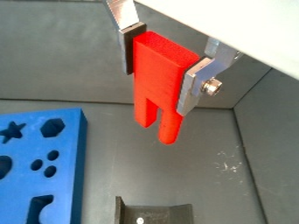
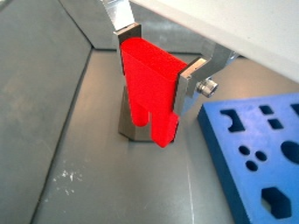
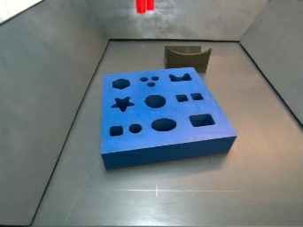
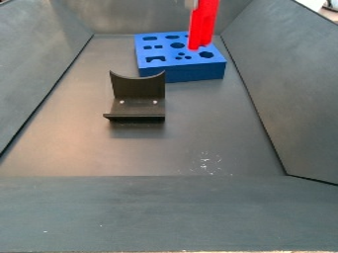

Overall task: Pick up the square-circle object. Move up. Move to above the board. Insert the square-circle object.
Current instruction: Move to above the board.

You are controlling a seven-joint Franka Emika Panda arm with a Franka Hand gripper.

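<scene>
My gripper (image 1: 163, 68) is shut on the square-circle object (image 1: 158, 83), a bright red block with two prongs pointing down. It also shows in the wrist view (image 2: 149, 83) with the gripper (image 2: 159, 63) clamping its solid upper part. The block hangs high in the air, clear of the floor. The board (image 1: 41, 166), a thick blue block with many cut-out holes, lies on the floor off to one side of the block (image 2: 251, 149). In both side views only the red block shows at the upper edge (image 3: 144, 5) (image 4: 203, 25), above the board (image 3: 160, 106) (image 4: 179, 54).
The dark fixture (image 3: 190, 56) stands on the floor just beyond the board, also seen in a side view (image 4: 134, 96) and below the held block in both wrist views (image 1: 152, 213) (image 2: 126, 118). Grey sloping walls enclose the floor.
</scene>
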